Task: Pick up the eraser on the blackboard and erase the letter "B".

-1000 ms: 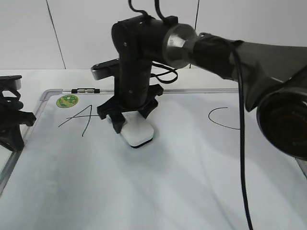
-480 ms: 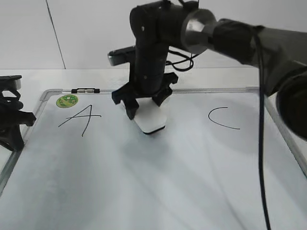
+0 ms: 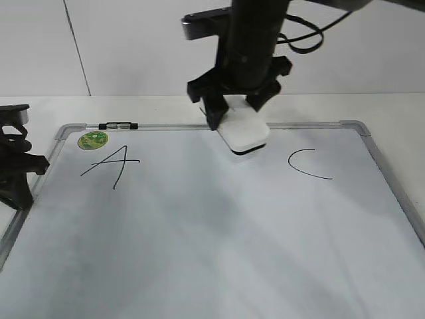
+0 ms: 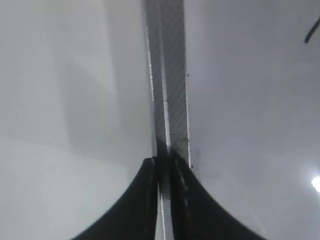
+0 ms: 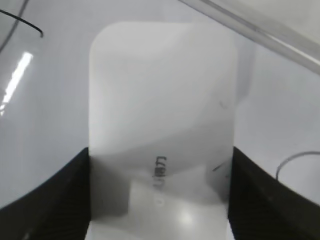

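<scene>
White eraser [image 3: 244, 131] clamped in right gripper [image 3: 232, 113] at the whiteboard's [image 3: 199, 266] 12 o'clock frame edge; risk: felt snags the frame and twists out.

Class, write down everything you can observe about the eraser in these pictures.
The eraser is a white, smooth, plastic-looking block with rounded corners and a dark layer along its underside. A small grey mark sits on its top face. The right claw grips it by its two long sides, tilted, near the far edge of the whiteboard, between the letters A and C. Whether it touches the board cannot be told.
</scene>
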You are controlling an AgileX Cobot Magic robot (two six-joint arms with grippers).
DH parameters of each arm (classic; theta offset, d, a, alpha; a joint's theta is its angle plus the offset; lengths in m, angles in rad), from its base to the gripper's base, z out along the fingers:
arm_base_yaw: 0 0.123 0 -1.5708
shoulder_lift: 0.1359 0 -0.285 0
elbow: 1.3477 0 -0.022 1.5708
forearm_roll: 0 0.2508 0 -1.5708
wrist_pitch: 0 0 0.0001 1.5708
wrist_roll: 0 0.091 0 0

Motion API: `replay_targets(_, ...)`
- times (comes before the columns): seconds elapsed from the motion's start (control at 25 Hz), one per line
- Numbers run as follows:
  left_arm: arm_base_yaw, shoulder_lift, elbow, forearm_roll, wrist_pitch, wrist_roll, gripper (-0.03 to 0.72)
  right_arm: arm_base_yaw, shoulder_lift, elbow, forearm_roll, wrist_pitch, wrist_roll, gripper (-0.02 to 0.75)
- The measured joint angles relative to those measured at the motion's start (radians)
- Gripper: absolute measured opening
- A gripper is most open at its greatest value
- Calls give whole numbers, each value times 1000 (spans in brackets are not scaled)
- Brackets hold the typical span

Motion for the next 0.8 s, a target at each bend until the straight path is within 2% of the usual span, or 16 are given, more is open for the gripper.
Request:
replay_targets(0.52,2,0,0,0,2,0,33,-285,-411,530,19,0,45,565)
replay_targets(0.68,2,0,0,-4,2,0,33,-334,-456,638,17,-2,47,565)
replay_targets(0.8,2,0,0,-12,2,0,33,-369,-460,721,20,-71,49,565)
